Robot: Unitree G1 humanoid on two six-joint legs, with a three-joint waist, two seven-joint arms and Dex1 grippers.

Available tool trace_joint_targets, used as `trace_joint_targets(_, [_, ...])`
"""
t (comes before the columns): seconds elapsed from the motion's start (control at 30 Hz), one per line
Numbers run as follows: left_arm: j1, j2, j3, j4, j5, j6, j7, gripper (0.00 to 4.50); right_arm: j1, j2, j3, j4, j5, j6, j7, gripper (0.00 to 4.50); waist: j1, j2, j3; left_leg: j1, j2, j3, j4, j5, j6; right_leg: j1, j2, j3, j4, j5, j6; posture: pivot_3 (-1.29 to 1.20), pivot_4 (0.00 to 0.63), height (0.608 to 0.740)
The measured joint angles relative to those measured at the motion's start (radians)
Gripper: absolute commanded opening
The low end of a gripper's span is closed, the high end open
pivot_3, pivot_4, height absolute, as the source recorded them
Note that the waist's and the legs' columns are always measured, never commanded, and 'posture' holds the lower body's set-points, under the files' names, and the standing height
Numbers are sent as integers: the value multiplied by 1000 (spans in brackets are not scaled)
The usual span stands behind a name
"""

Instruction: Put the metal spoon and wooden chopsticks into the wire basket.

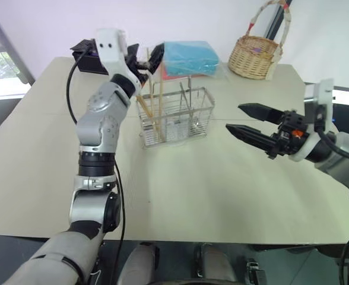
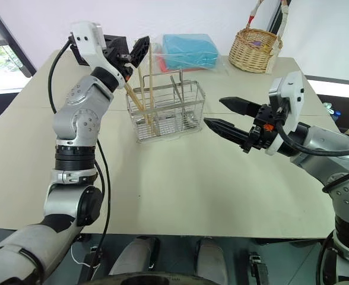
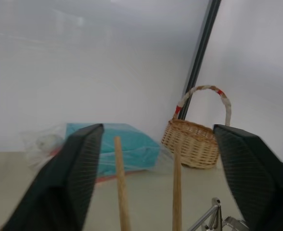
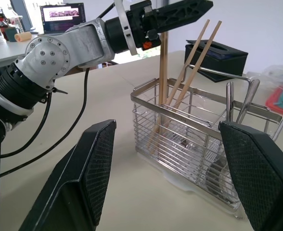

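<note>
A: How many light tan wooden chopsticks (image 4: 187, 67) do you count?

B: I see four, all leaning in one end compartment of the rectangular silver wire basket (image 1: 175, 117) on the beige table (image 1: 222, 190). Two slim shiny metal utensils (image 4: 240, 103) stand at its other end; which is the spoon, I cannot tell.

A: The claws?

B: My left gripper (image 2: 130, 54) gapes wide just above the stick tops, holding nothing. My right gripper (image 1: 237, 117) is spread and empty beside the basket.
</note>
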Motion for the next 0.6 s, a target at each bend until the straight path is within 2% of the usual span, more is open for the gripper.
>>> trace_joint_targets(0.1, [0, 41, 2, -35, 0, 12, -9, 4478, -5, 0, 1, 3, -3, 0, 2, 3517, -2, 0, 0, 0, 0, 0, 0, 0, 0, 0, 0, 0, 0, 0, 0, 0, 150, 661])
trace_joint_targets(0.17, [-5, 115, 1, -71, -1, 40, -45, 4478, -6, -4, 2, 16, -13, -2, 12, 3517, -5, 0, 0, 0, 1, 0, 0, 0, 0, 0, 1, 0, 0, 0, 0, 0, 150, 661])
trace_joint_targets(0.3, [-10, 313, -1, -136, -23, 96, -206, 4478, -4, -25, 5, 59, -65, -20, 53, 3517, -4, 3, 2, 0, 1, 0, -1, 0, 0, -1, 3, 0, 0, 0, 0, 0, 150, 661])
trace_joint_targets(0.37, [-1, 453, -4, -167, -48, 136, -337, 4478, 3, -54, 8, 89, -109, -39, 87, 3517, -6, 4, 2, 0, 2, 0, -1, 0, 0, -1, 3, 0, 0, 0, -1, 0, 150, 661])
trace_joint_targets(0.43, [74, 619, 2, -213, -70, 147, -492, 4478, 5, -68, 14, 124, -152, -67, 126, 3517, -17, 6, 2, 1, 2, 1, -3, 0, 0, -1, 3, 1, -2, 0, -1, 0, 150, 661])
trace_joint_targets(0.47, [160, 726, 16, -229, -76, 147, -590, 4478, 12, -83, 13, 149, -177, -80, 149, 3517, -29, 9, 1, 1, 2, 1, -3, -1, 1, 0, 2, 1, -2, -1, -3, 0, 150, 661])
trace_joint_targets(0.53, [269, 818, 33, -227, -78, 148, -702, 4478, 18, -90, 9, 198, -211, -95, 174, 3517, -30, 10, 1, 1, 2, 1, -3, -1, 1, -1, 2, 2, -3, -2, -4, 0, 150, 661])
trace_joint_targets(0.6, [336, 848, 39, -243, -87, 148, -765, 4478, 12, -89, 22, 219, -238, -111, 197, 3517, -24, 10, 2, 0, 3, -1, -2, -1, 1, 1, 2, 1, -5, -3, -5, 0, 150, 661])
